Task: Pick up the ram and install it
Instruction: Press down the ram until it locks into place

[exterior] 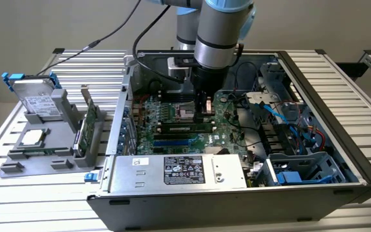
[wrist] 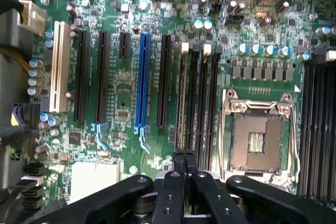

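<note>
A: Where's the ram (exterior: 184,128)?

B: Standing in a memory slot on the motherboard (exterior: 227,116), beside the bare processor socket (wrist: 257,140). It looks installed, though I can't tell whether the latches have caught.

A: And the gripper (exterior: 206,110)?

B: Just above that slot, jaws together on nothing.

A: What's in the containers?

B: The computer case (exterior: 330,116) holds the board and power supply (exterior: 179,170). The grey rack (exterior: 44,154) holds a hard drive (exterior: 40,101), processor chip (exterior: 34,137) and green card (exterior: 90,123)
</note>
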You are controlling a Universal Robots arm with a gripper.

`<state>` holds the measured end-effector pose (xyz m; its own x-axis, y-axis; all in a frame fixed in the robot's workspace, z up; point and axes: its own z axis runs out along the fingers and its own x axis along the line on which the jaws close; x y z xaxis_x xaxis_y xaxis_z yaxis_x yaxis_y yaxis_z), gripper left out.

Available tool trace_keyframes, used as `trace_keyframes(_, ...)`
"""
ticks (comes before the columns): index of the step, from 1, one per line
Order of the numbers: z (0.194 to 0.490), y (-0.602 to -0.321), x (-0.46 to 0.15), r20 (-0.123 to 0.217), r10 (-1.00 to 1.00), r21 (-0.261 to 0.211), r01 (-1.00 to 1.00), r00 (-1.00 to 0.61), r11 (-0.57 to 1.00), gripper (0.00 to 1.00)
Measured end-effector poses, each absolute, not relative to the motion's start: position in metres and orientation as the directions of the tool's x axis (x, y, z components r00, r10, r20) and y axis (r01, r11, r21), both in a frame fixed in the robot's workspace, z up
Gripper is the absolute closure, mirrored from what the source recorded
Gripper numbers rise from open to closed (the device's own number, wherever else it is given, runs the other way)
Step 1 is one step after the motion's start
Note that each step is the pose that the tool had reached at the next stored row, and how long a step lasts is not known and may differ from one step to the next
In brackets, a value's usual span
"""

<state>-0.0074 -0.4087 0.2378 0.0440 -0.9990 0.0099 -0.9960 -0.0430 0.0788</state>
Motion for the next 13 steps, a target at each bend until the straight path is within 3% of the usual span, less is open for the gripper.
trace_keyframes(13, 0.2316, -0.4088, -0.0076, 0.010, -0.999, 0.079, -0.996, 0.044, -0.044, 0.90)
